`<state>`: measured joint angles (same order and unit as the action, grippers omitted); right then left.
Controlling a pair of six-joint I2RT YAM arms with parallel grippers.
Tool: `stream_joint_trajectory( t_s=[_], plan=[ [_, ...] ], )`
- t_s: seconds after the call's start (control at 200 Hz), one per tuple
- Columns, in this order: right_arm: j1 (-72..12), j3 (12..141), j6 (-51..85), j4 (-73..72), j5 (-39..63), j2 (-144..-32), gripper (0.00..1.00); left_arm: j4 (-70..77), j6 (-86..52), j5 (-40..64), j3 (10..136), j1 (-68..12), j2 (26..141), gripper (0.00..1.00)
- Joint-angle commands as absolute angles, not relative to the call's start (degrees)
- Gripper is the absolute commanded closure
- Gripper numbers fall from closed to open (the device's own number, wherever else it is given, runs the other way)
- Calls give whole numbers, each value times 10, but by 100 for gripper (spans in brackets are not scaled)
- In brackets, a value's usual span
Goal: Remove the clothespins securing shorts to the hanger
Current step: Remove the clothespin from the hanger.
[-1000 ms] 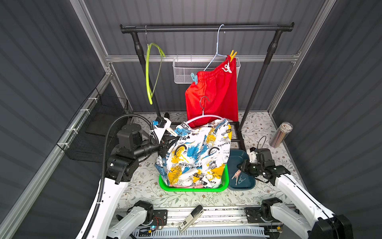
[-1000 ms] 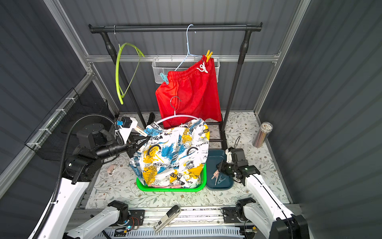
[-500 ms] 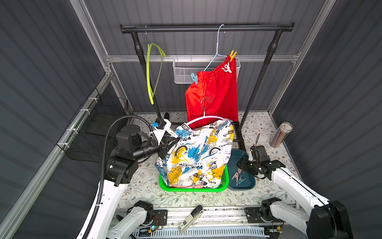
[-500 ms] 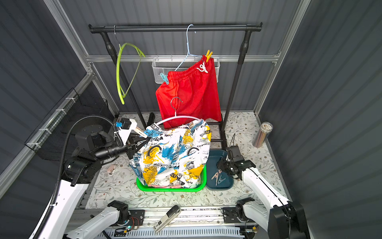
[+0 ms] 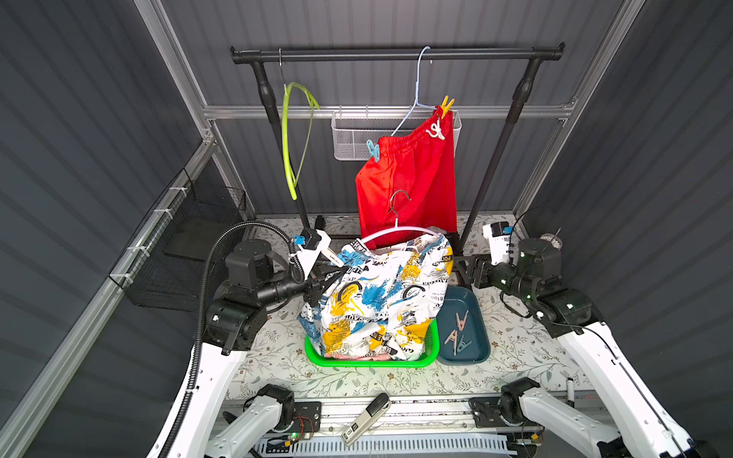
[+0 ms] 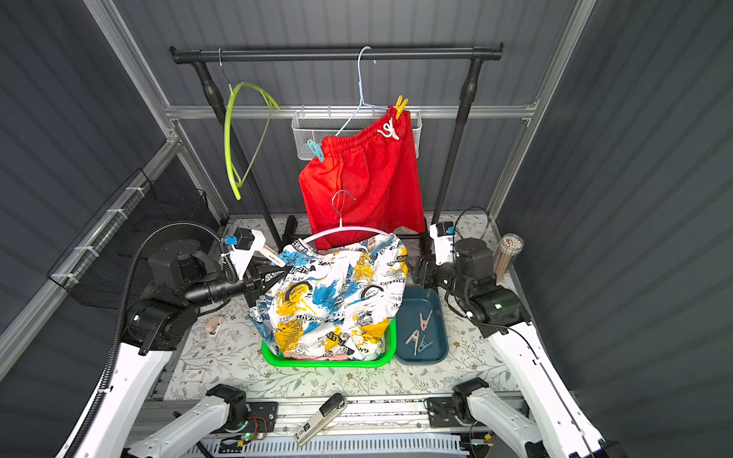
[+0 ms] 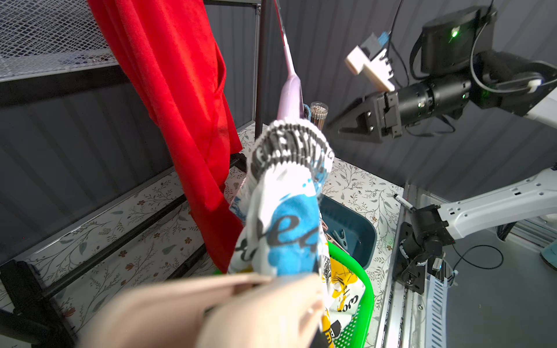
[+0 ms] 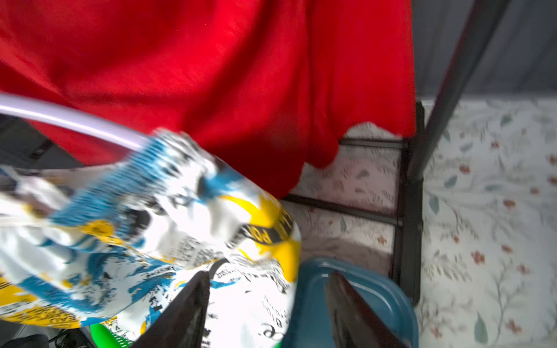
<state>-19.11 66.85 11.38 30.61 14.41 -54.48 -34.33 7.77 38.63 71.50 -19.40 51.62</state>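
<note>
The white newspaper-print shorts (image 5: 380, 297) hang from a pink hanger (image 5: 396, 232) over the green basket (image 5: 373, 361). My left gripper (image 5: 319, 279) is shut on their left waistband corner, right under a beige clothespin (image 5: 332, 258). That clothespin (image 7: 211, 310) blurs across the bottom of the left wrist view and hides the jaws. My right gripper (image 8: 268, 301) is open and empty beside the shorts' right edge, above the blue tray (image 5: 478, 317). Loose clothespins (image 5: 458, 329) lie in the tray. On the rail hang the red shorts (image 5: 408, 178), pinned with a yellow clothespin (image 5: 446, 105) and a blue clothespin (image 5: 373, 150).
A bare lime hanger (image 5: 289, 138) hangs at the rail's left end. A white wire basket (image 5: 349, 137) is on the back wall and a black mesh basket (image 5: 178, 246) on the left. A tube of sticks (image 6: 507, 253) stands behind the right arm. A grey handheld device (image 5: 367, 416) lies in front.
My right gripper has opened, risen from over the blue tray and now points at the print shorts' right edge. The left arm and the shorts have barely moved.
</note>
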Motion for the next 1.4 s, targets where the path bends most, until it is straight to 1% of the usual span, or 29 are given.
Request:
stream_joint_trajectory(
  t_s=[0.0,0.095,0.255,0.36,0.52,0.696,0.786,1.036,1.081,1.146,1.246,1.296,1.356,1.396],
  plan=[
    [-198,706,5,341,217,-567,34,-318,84,422,718,-193,502,100],
    [-198,722,-31,335,248,-576,31,-323,84,424,718,-193,496,100],
    [-200,748,-82,360,267,-602,29,-334,89,435,727,-193,490,100],
    [-199,750,-104,350,272,-604,27,-351,97,448,737,-193,493,100],
    [-199,768,-127,348,279,-620,29,-358,99,472,741,-193,494,100],
    [-203,776,-129,333,336,-637,36,-360,102,484,740,-193,496,100],
    [-213,781,-134,341,345,-657,42,-359,103,487,740,-193,494,100],
    [-249,792,-146,340,359,-681,67,-353,103,502,741,-193,502,100],
    [-252,794,-145,335,358,-682,69,-353,104,503,740,-193,504,100],
    [-253,794,-143,326,360,-679,76,-352,105,502,737,-193,506,100],
    [-254,791,-141,311,361,-674,83,-351,105,500,730,-193,512,100],
    [-255,787,-142,302,359,-668,85,-355,105,502,731,-193,517,91],
    [-257,775,-147,290,353,-657,88,-363,105,505,732,-193,524,71],
    [-258,765,-150,280,343,-650,91,-367,103,504,735,-193,528,62]
  ],
)
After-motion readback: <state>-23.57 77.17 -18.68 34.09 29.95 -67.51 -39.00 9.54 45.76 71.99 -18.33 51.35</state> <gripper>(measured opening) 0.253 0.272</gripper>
